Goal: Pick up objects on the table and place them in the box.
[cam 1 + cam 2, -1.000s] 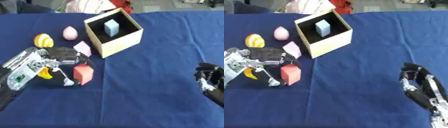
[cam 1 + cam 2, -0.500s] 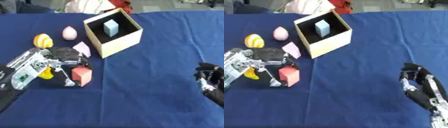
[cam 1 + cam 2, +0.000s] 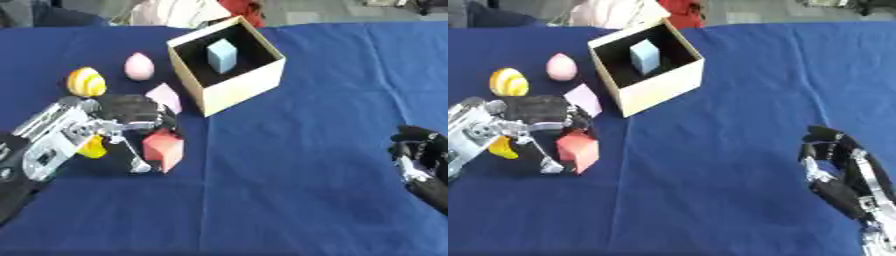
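Left of centre, the left hand (image 3: 122, 122) curls round one red cube (image 3: 164, 149); open blue cloth (image 3: 297, 125) stretches right to the right hand (image 3: 833, 165), fingers relaxed; one box (image 3: 229, 65) upper centre.

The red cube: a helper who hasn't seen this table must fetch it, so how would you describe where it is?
Start at the open cardboard box on the blue tablecloth, then look toward the near left. The red cube sits there under the left hand, whose fingers curl round it. It is the only red, square-edged piece; its neighbours are a pale pink tile, a pink egg and a yellow striped egg.
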Tool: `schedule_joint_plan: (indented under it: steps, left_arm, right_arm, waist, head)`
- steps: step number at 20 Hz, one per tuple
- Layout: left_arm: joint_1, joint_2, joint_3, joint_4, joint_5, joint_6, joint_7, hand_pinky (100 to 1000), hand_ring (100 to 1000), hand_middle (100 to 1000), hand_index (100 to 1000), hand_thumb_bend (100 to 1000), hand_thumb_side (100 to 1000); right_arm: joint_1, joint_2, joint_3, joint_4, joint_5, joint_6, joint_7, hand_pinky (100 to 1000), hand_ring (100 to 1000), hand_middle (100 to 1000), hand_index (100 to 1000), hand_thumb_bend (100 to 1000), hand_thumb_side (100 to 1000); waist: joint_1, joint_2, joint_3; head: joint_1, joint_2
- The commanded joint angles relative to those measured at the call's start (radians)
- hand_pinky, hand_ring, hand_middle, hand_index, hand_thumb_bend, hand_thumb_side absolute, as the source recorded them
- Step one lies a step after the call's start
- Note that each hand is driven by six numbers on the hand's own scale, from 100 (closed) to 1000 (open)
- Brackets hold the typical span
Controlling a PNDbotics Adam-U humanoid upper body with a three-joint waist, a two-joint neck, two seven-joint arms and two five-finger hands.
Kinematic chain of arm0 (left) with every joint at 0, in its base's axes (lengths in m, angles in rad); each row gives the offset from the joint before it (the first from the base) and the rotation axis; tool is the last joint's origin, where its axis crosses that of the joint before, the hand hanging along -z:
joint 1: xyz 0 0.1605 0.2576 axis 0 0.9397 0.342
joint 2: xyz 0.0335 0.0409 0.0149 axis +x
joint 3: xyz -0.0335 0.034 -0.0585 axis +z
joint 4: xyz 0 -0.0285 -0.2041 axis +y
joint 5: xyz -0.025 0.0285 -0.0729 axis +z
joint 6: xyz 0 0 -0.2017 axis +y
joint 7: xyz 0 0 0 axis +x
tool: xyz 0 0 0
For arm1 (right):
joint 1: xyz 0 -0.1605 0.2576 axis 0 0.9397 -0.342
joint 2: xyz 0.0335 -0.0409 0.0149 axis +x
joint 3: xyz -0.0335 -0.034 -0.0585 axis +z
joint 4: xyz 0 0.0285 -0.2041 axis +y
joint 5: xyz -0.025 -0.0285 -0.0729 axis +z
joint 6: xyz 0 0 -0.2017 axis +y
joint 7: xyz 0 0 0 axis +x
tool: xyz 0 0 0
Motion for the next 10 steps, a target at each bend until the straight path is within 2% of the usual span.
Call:
schedule_joint_plan:
  steps: [1, 7, 10]
  left_arm:
    - [-0.011, 0.043, 0.032, -0.058, 0.015, 0.008, 0.024, 623, 419, 359, 605, 263, 141]
    - [-0.056, 0.145, 0.082, -0.196, 0.089, 0.053, 0.004, 629, 431, 372, 620, 319, 136]
    - [-0.112, 0.164, 0.113, -0.203, 0.101, 0.088, 0.016, 633, 435, 376, 626, 326, 129]
  right_arm:
    - [-0.007, -0.014, -0.005, -0.007, 0.001, -0.001, -0.001, 684, 658, 674, 805, 100, 371]
    - [-0.005, -0.016, -0.004, -0.008, 0.001, -0.001, -0.001, 684, 658, 674, 805, 100, 373]
    - [-0.003, -0.017, -0.002, -0.007, 0.001, -0.001, 0.001, 684, 658, 674, 805, 100, 374]
  waist:
    - [-0.009, -0.027, 0.000]
    - [-0.005, -0.031, -0.001]
    - [-0.005, -0.034, -0.005]
  head:
    - [-0.003, 0.002]
    - [-0.005, 0.000]
    - [-0.006, -0.003]
